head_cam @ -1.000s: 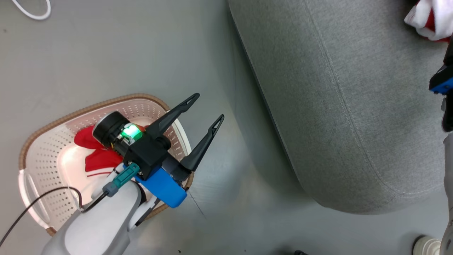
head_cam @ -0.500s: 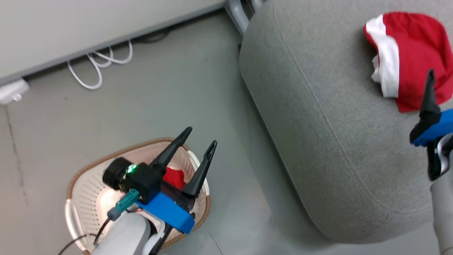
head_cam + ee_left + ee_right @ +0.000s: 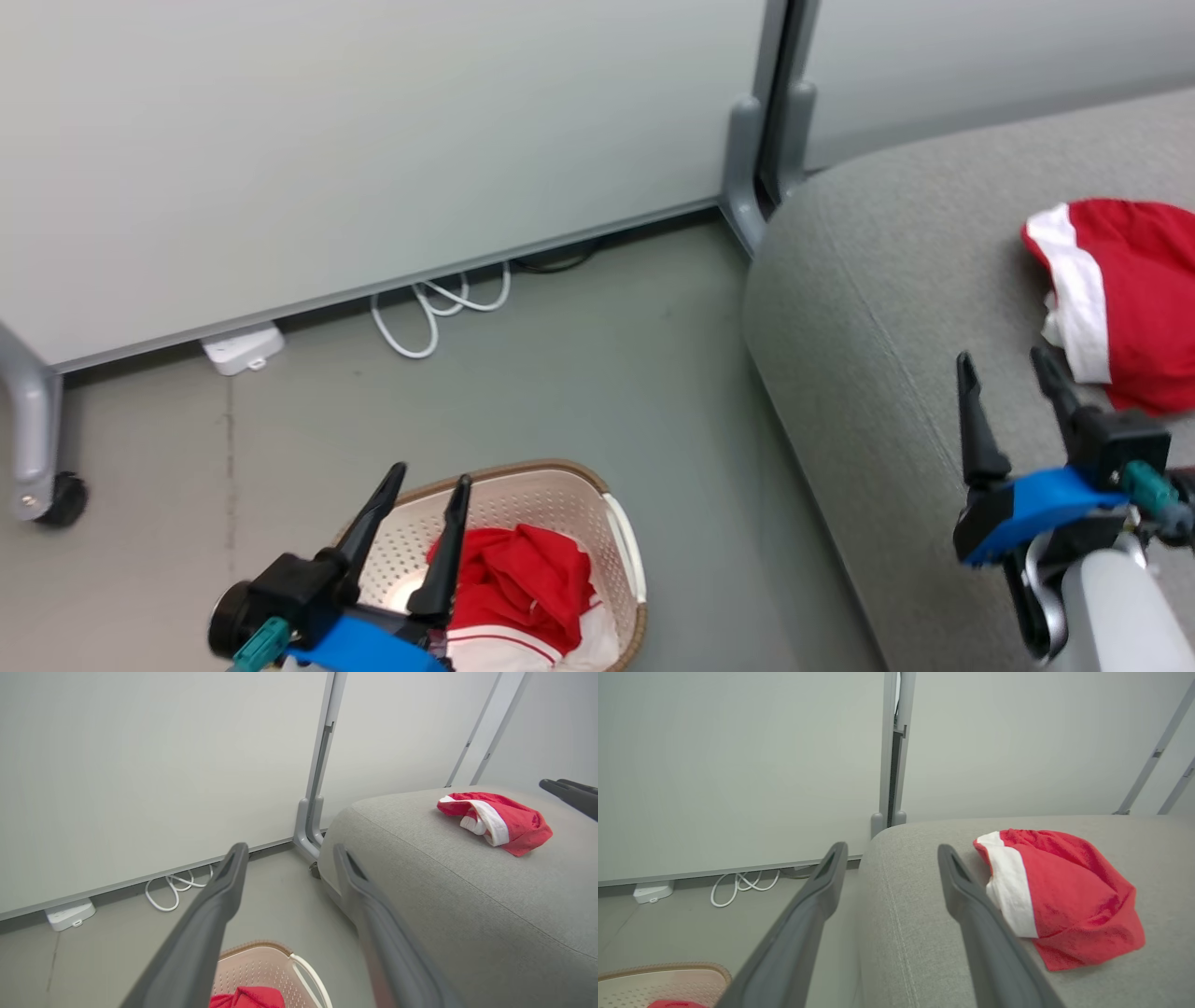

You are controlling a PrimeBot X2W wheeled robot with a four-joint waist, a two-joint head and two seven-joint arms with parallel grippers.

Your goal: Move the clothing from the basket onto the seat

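Note:
The cream-pink basket (image 3: 523,499) stands on the floor at the lower middle of the head view, with red and white clothing (image 3: 527,588) bunched inside it. My left gripper (image 3: 428,478) hovers open over the basket's left part, its fingers (image 3: 224,891) empty. One red garment with a white band (image 3: 1125,294) lies on the grey seat (image 3: 868,308) at the right. My right gripper (image 3: 1004,359) is open above the seat, just left of that garment (image 3: 1059,896). The basket's rim (image 3: 668,968) peeks into the right wrist view.
A pale partition wall (image 3: 373,140) with a grey post (image 3: 756,159) stands behind. White cable loops (image 3: 434,313) and a white power strip (image 3: 241,347) lie at its foot. A castor leg (image 3: 37,448) stands at the far left. Grey floor (image 3: 607,373) separates basket and seat.
The head camera has tilted up, bringing wall and cables into view. My left gripper's fingers point more upward over the basket. The right gripper now shows fully, beside the garment.

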